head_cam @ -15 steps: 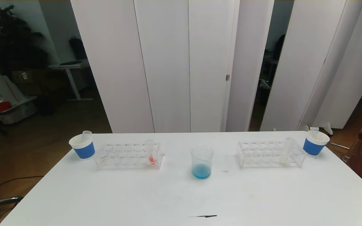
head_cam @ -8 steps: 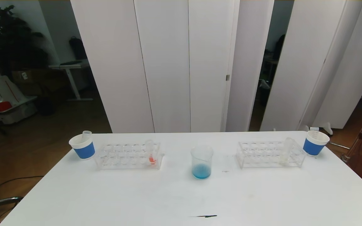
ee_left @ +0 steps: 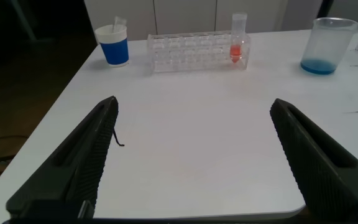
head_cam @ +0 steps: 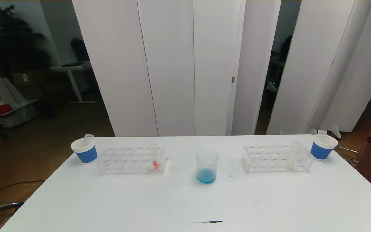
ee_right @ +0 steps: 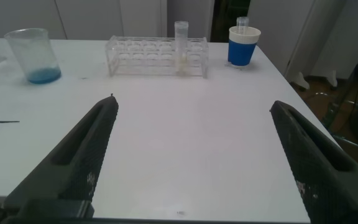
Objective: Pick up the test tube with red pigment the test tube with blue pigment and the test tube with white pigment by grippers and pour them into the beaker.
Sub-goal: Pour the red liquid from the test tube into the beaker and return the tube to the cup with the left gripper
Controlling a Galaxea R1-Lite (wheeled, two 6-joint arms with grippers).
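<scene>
Blue already in the beaker; red and white tubes still racked, both grippers released and empty.

Head view: beaker [head_cam: 206, 167] stands at table centre with a shallow blue pool at its bottom, so the blue pour looks done. The test tube with red pigment [head_cam: 155, 157] is upright at the right end of the left rack [head_cam: 130, 160], left of centre; the test tube with white pigment [head_cam: 292, 156] stands in the right rack [head_cam: 277, 158], right of centre. An empty tube sits in each paper cup, left cup [head_cam: 84, 150] and right cup [head_cam: 323, 146], at the table's far corners; which one held the blue I cannot tell. Left gripper [ee_left: 194, 155] and right gripper [ee_right: 194, 155] hover over the near table edge, jaws spread wide, holding nothing. Two pours are left by my reckoning.
</scene>
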